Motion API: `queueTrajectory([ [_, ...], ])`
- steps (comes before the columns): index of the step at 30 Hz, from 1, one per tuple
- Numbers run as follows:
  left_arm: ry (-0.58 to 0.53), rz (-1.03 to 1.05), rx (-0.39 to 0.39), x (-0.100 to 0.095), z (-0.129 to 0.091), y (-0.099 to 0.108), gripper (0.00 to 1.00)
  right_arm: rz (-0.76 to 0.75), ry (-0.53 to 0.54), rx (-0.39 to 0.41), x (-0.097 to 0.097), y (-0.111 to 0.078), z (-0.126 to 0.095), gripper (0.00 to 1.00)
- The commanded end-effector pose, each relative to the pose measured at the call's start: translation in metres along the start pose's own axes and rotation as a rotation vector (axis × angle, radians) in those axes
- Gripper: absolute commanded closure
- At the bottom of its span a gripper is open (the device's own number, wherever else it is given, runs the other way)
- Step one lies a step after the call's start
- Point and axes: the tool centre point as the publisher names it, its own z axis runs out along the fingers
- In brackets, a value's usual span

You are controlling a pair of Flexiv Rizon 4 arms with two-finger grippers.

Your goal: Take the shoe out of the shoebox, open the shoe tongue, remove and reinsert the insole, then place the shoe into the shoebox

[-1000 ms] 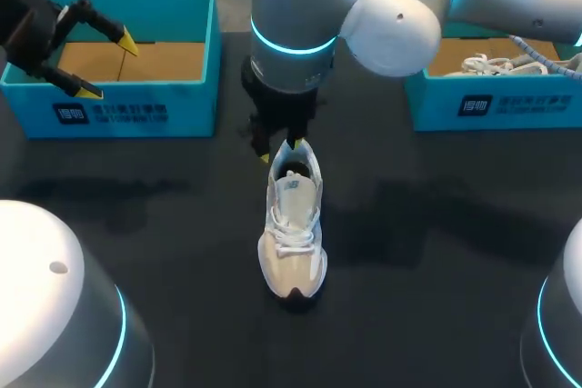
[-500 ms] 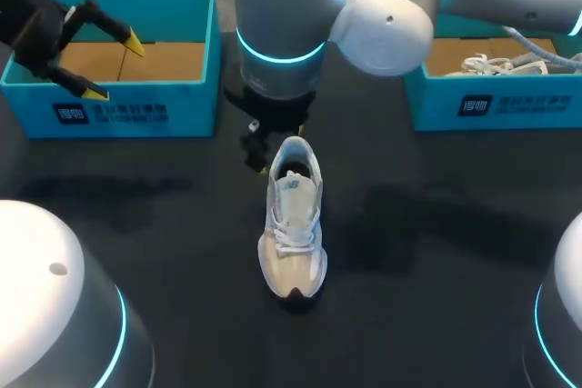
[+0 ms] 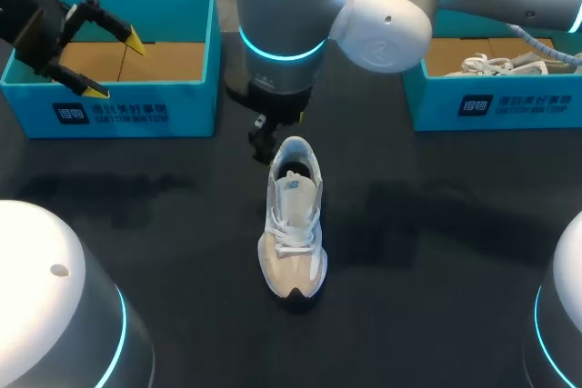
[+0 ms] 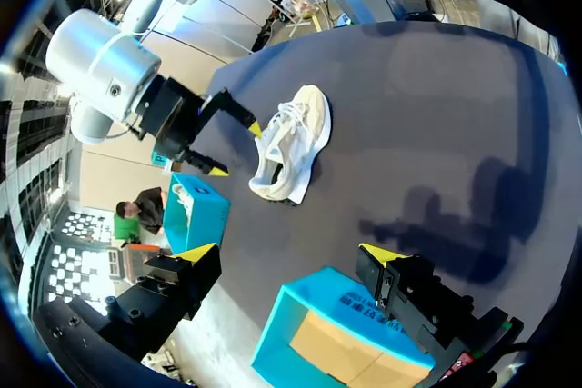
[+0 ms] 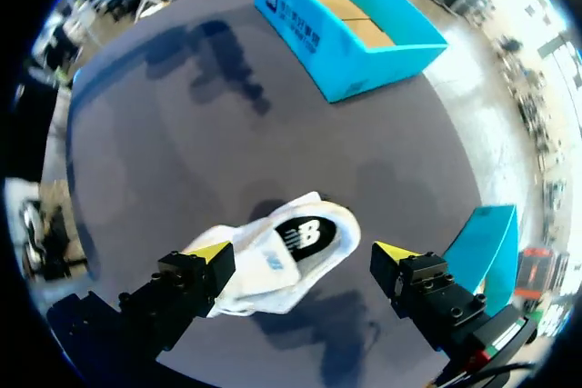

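A white shoe stands upright on the black table, its toe toward the near edge. My right gripper hangs just above and behind the heel, mostly hidden by its own arm. In the right wrist view this gripper is open, and the shoe's heel opening lies below the gap without touching the fingers. My left gripper is open over the empty teal shoebox at the back left. Seen from the left wrist, that gripper holds nothing and the shoe lies far ahead.
A second teal shoebox at the back right holds another white shoe. Bare black table surrounds the standing shoe on all sides. The bases of both arms fill the near corners.
My right gripper has opened, let go of the shoe's heel and moved a little to the side. The shoe stays where it stood. The left arm has barely moved.
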Motion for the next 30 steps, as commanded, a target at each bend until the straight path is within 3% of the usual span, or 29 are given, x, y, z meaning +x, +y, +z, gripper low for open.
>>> queueTrajectory([
  [1,0.004,0.000,0.001,-0.001,0.000,0.001,0.00,-0.077,0.041,-0.012,-0.017,-0.001,0.019,0.00],
  [11,0.004,0.000,0.001,-0.001,0.000,0.001,0.00,-0.175,0.017,0.018,-0.037,0.005,0.042,0.00],
  [30,0.004,0.000,0.001,-0.001,0.000,0.001,0.00,-0.274,-0.012,0.054,-0.055,0.005,0.094,0.00],
])
